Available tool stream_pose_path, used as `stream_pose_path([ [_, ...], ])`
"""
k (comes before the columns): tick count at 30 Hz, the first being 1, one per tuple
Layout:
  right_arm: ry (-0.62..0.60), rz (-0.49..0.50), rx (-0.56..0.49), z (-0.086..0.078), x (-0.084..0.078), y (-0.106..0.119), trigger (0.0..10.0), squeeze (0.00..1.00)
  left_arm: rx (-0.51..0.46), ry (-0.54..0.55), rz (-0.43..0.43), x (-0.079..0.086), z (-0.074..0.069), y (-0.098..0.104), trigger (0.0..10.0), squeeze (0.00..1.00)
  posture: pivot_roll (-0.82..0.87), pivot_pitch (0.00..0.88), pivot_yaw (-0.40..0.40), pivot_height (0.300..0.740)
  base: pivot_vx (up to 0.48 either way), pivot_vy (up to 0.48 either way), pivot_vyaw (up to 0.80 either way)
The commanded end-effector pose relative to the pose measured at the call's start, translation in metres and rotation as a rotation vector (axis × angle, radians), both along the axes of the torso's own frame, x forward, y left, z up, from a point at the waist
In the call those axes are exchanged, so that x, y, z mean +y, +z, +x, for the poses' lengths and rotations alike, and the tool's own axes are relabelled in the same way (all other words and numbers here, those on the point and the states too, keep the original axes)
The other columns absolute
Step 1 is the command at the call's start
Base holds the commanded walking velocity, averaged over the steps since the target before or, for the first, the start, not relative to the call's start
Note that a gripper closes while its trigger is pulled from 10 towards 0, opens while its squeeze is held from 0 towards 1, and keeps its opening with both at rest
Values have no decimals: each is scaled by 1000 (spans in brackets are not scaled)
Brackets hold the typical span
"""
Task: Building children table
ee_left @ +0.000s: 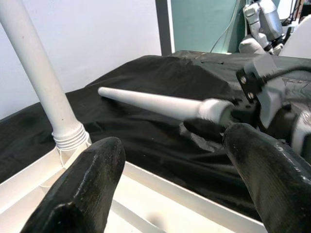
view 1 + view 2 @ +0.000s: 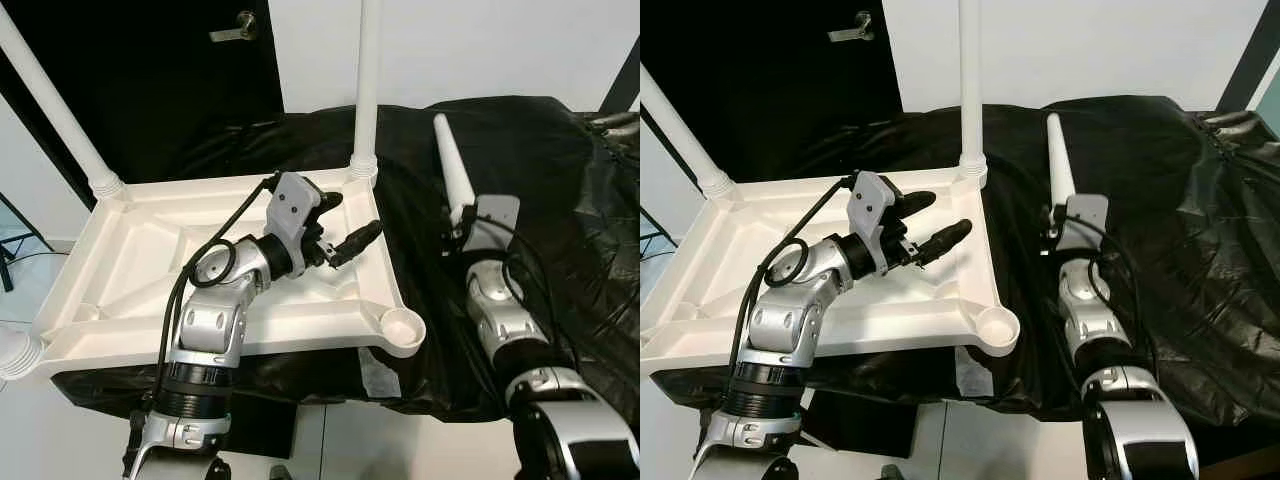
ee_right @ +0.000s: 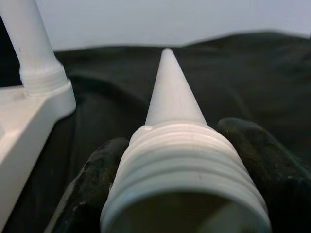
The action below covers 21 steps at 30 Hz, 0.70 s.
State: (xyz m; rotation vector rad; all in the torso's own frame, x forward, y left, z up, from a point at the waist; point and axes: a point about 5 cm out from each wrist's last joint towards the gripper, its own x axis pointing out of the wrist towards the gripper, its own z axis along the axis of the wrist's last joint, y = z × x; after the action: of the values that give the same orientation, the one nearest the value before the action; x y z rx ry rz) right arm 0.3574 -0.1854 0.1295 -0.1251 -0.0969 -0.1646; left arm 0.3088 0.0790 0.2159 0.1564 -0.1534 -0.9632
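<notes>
A white children's tabletop (image 2: 150,250) lies upside down on a black-covered surface. Upright white legs stand in its far left corner (image 2: 50,100) and far right corner (image 2: 367,90), and a third leg end (image 2: 15,355) shows at the near left corner. The near right corner has an open round socket (image 2: 403,325). My left gripper (image 2: 348,222) hovers open over the tabletop's right half, nothing between its fingers (image 1: 82,194). Right of the tabletop, my right gripper (image 2: 462,222) is shut on the threaded end of a loose tapered white leg (image 2: 450,165), which points away from me over the cloth.
Black cloth (image 2: 540,160) covers the surface right of and behind the tabletop. A dark door with a lever handle (image 2: 235,28) stands behind. Grey equipment (image 2: 615,125) sits at the far right edge. A dark frame (image 2: 10,240) stands at the left.
</notes>
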Motion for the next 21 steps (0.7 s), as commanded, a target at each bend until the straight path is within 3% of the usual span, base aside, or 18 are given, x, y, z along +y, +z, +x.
stream_pose_path([
  [1, -20, 19, 5, -3, 2, -1, 10000, 0, -17, 121, -21, 5, 3, 1, 10000, 0, -16, 0, 42, 740, 0, 0, 0],
  [9, -63, 46, 64, -20, 7, -19, 10000, 0, -18, 118, 0, 7, 0, -1, 10000, 0, -16, 0, 54, 740, 0, 0, 0],
  [12, -72, 64, 110, -40, 14, -30, 10000, 0, -20, 114, 12, 8, -1, -1, 10000, 0, -19, 0, 65, 740, 0, 0, 0],
  [21, -63, 79, 166, -71, 19, -38, 10000, 0, -24, 93, 52, 7, -1, -3, 10000, 0, -31, 0, 83, 740, 0, 0, 0],
])
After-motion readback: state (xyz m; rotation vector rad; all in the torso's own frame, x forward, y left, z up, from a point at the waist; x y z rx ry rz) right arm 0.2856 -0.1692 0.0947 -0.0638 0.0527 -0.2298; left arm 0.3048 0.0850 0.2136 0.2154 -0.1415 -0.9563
